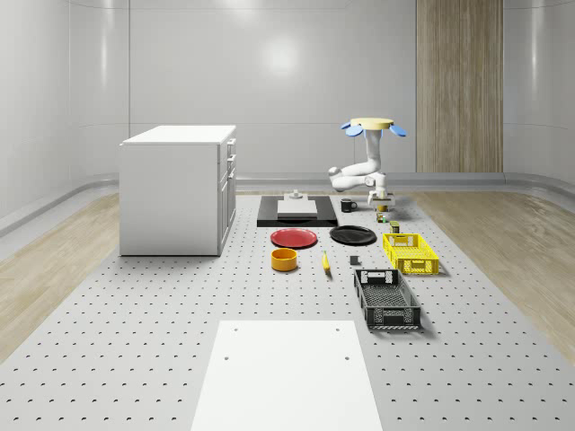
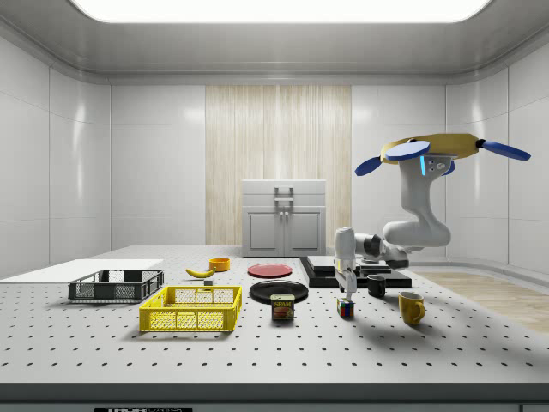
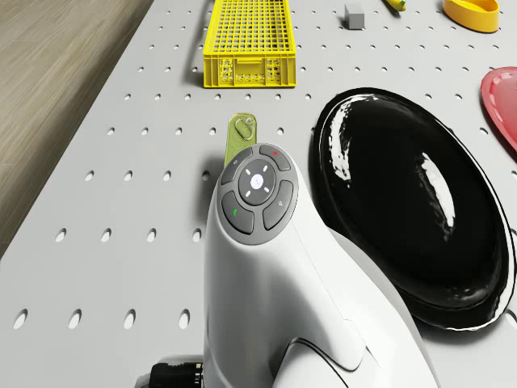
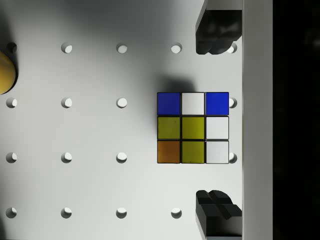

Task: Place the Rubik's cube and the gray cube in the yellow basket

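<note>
Rubik's cube (image 4: 193,128) (blue/white/yellow/orange top) on table; fingers (image 4: 216,31) wide apart above, empty; drone (image 2: 433,153) overhead.

Rubik's cube (image 4: 193,128) blue, white, yellow, orange squares | basket (image 1: 411,252) yellow | plate (image 1: 294,238) red

Pale glossy wall panels (image 1: 269,81) curve around the room, broken by a wood-grain panel (image 1: 458,85) at upper right. A light strip (image 2: 274,9) glows overhead. A white cabinet (image 1: 178,189) stands on the perforated gray tabletop (image 1: 135,341), flanked by wood flooring (image 1: 45,269).
</note>
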You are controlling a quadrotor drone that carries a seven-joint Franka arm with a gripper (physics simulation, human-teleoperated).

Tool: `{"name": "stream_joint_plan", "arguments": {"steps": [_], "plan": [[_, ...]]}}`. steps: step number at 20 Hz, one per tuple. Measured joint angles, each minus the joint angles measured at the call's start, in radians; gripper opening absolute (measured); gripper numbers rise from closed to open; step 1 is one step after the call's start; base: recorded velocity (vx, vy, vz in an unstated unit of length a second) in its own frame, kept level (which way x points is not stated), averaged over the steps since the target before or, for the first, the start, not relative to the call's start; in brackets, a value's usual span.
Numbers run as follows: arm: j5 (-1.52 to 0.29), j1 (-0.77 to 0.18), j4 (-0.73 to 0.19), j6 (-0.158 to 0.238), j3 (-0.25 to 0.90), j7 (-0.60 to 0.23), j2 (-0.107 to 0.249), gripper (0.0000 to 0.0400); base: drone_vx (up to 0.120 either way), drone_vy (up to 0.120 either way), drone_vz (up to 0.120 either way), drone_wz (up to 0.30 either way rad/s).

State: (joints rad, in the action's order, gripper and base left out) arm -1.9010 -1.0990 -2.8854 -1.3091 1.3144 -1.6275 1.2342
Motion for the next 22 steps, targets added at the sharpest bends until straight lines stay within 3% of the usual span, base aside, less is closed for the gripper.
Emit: {"name": "stream_joint_plan", "arguments": {"steps": [12, 22], "plan": [[-0.07, 0.003, 0.02, -0.096, -0.089, 0.01, 0.069, 0.04, 0.0, 0.0, -0.003, 0.0], [-0.105, 0.004, 0.036, -0.148, -0.134, 0.019, 0.105, 0.04, 0.0, 0.0, 0.0, 0.0]]}}
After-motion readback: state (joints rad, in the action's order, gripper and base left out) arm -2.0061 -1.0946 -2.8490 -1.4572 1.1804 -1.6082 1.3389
